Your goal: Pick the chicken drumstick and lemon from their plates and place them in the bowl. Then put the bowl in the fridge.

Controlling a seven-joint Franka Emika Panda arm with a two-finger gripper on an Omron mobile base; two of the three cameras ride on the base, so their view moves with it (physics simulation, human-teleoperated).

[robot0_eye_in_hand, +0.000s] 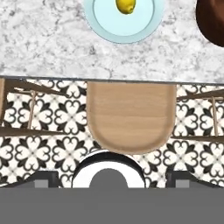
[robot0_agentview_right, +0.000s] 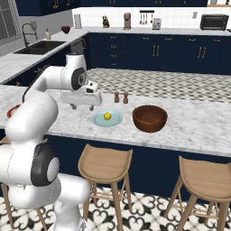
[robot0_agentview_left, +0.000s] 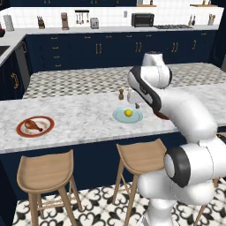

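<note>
Hovering short of the near edge of the marble counter [robot0_agentview_right: 189, 122], the gripper [robot0_agentview_right: 82, 107] hangs at centre left of the right base view with its jaws spread wide and nothing between them; its dark tips sit in the bottom corners of the hand view. Right of it in that view, the lemon [robot0_agentview_right: 107, 116] rests on the blue plate [robot0_agentview_right: 100, 121], and the bowl [robot0_agentview_right: 150, 118] stands further right, near the plate but apart from it. In the hand view the lemon [robot0_eye_in_hand: 125, 5] and blue plate [robot0_eye_in_hand: 100, 22] lie at the top centre, the bowl [robot0_eye_in_hand: 212, 22] at the upper right corner, and a wooden stool [robot0_eye_in_hand: 131, 116] in the middle. In the left base view the drumstick [robot0_agentview_left: 33, 125] lies on the red-rimmed plate [robot0_agentview_left: 49, 126] at centre left, well apart from the lemon [robot0_agentview_left: 128, 113]. Two shakers [robot0_agentview_right: 121, 97] stand behind the blue plate
</note>
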